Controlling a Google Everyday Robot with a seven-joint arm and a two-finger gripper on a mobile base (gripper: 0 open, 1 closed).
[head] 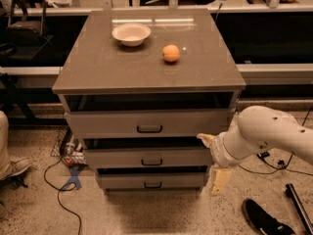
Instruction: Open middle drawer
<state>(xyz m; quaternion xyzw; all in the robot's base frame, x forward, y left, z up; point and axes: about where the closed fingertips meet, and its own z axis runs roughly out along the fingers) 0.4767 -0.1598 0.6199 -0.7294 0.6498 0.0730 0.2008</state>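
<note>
The grey cabinet (pixel 146 72) has three drawers stacked under its top. The middle drawer (pixel 112 158) has a medium-height flat front with a small dark bar handle (pixel 151 162) at its centre. A dark gap shows above its front. The taller drawer (pixel 107 124) is above it and the shallowest drawer (pixel 122 182) is below. My gripper (pixel 212 159) hangs at the right end of the middle drawer's front, to the right of the handle and apart from it. Its cream fingers (pixel 220 179) stand spread apart, one high and one low, with nothing between them.
A white bowl (pixel 131 34) and an orange (pixel 170 53) sit on the cabinet top. Cables and a blue object (pixel 72 180) lie on the floor at the left. A person's shoe (pixel 15 168) is at the far left. A black shoe (pixel 264 220) lies at the lower right.
</note>
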